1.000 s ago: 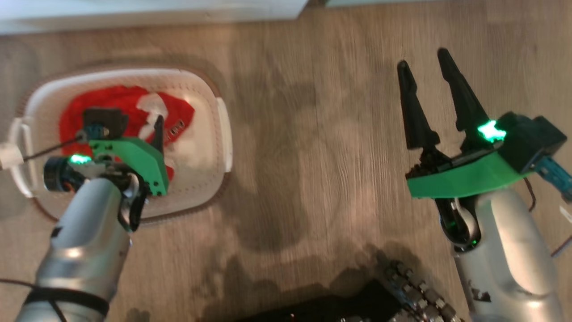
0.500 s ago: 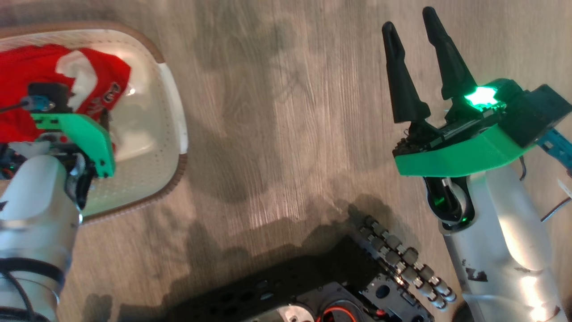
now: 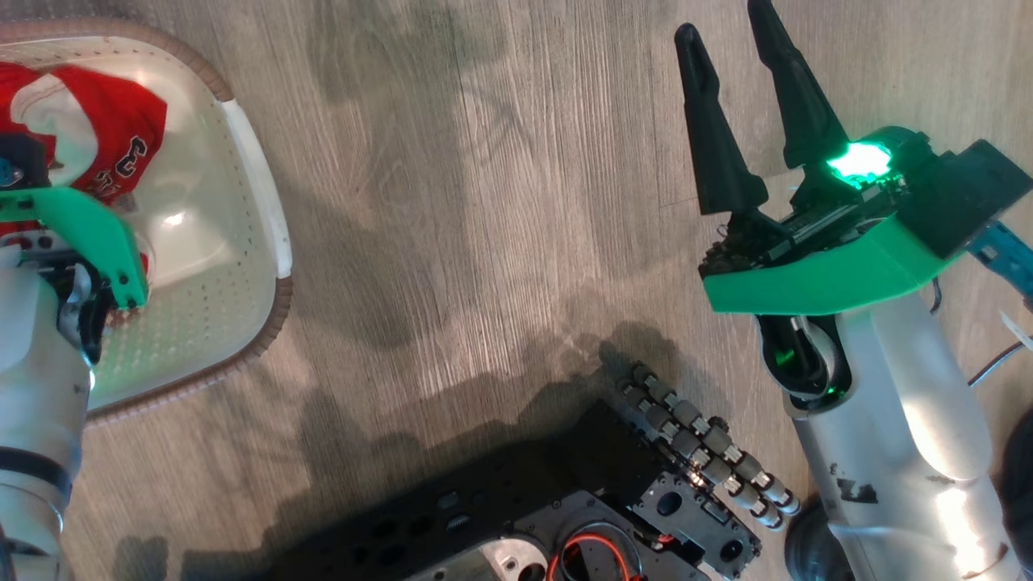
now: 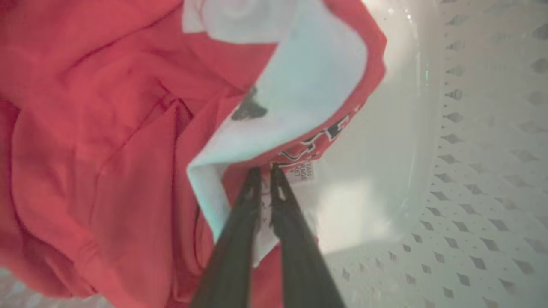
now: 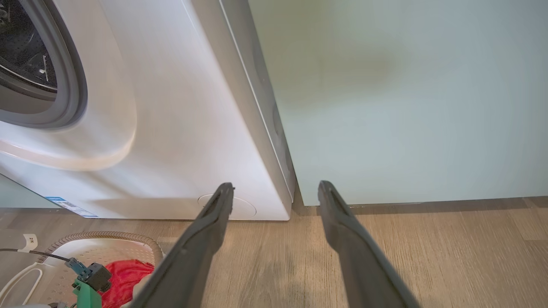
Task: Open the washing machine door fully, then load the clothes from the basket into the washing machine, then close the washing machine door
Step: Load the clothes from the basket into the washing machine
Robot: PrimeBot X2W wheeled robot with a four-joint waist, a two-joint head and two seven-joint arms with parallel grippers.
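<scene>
The clothes (image 4: 107, 128) are red fabric with white bands and dark lettering, lying heaped in the cream basket (image 4: 483, 171). My left gripper (image 4: 265, 171) reaches down into the basket, its two fingers drawn close together on a white-and-red edge of the clothes beside a small label. In the head view the clothes (image 3: 113, 137) and basket (image 3: 278, 298) sit at the far left, under my left wrist's green mount (image 3: 89, 226). My right gripper (image 3: 722, 20) hangs open over bare floor. The washing machine (image 5: 180, 128) shows its grey-ringed drum opening (image 5: 64, 85). The washing machine door is out of view.
A pale mint-green cabinet panel (image 5: 406, 107) stands right of the machine. Wood floor (image 3: 452, 202) stretches between basket and right arm. My own dark base (image 3: 565, 516) with its roller wheel fills the bottom of the head view. The basket (image 5: 107, 236) stands on the floor before the machine.
The head camera has swung, so the basket slid to the left edge and my base came into view. My left gripper has moved down into the basket onto the clothes. The right gripper stays open.
</scene>
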